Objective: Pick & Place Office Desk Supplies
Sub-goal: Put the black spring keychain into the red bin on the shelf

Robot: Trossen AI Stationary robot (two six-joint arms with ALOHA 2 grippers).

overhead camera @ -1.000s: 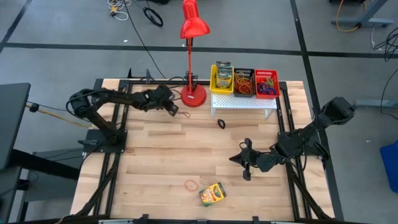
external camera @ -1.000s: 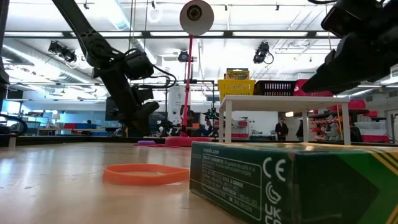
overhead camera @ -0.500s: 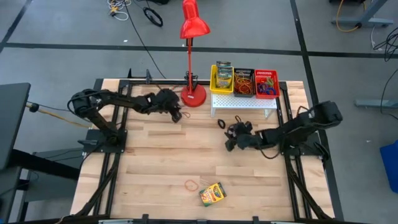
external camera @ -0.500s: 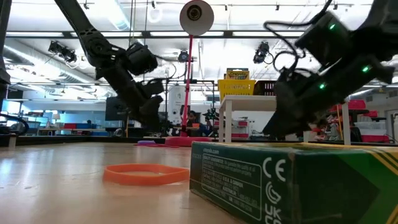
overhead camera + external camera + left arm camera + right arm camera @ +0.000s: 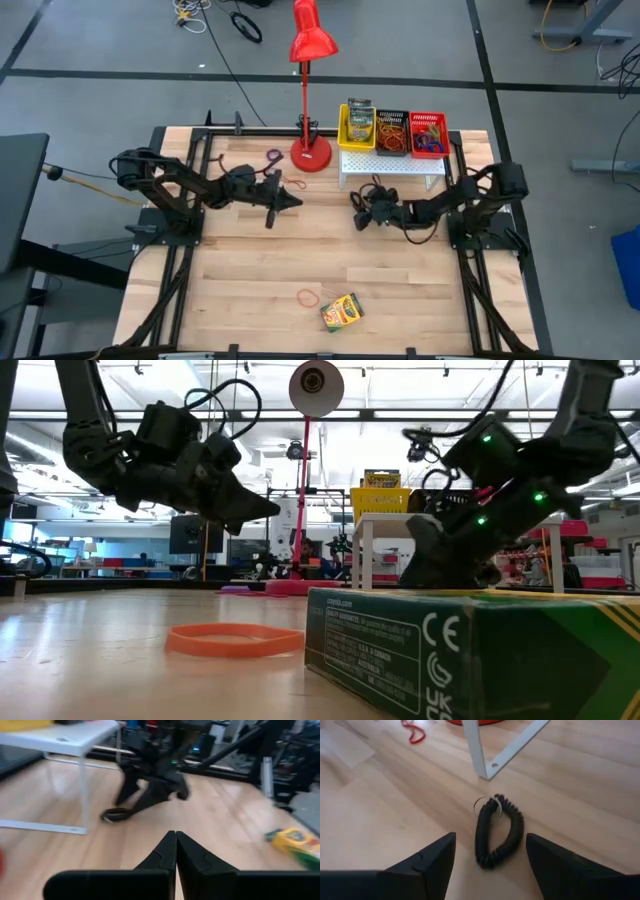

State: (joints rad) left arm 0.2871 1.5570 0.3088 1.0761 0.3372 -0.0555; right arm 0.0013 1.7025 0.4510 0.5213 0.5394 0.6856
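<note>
Since a second ago the left gripper (image 5: 290,200) has left the lamp base and moved out over the open worktop (image 5: 250,270), and its fingers (image 5: 172,857), then spread, are now pressed together on nothing. The right gripper (image 5: 358,212) has crossed from the worktop's right side to the front of the white stand (image 5: 390,168); its fingers (image 5: 437,857), shut before, now stand spread with a black coiled loop (image 5: 497,832) lying on the wood between them, untouched.

Only the right wrist view shows that this loop is a coil with a thin ring at one end, lying just beside a stand leg, and a red band (image 5: 412,732) farther off. The low view shows the orange rubber band (image 5: 235,639) lying flat near the crayon box (image 5: 470,655). The high view shows a purple band (image 5: 274,156) by the red lamp (image 5: 310,100) and three bins on the stand: yellow (image 5: 357,126) with a crayon box, black (image 5: 391,131) and red (image 5: 428,133) with bands.

One crayon box lies loose near the worktop's front edge, the orange band just beside it.
</note>
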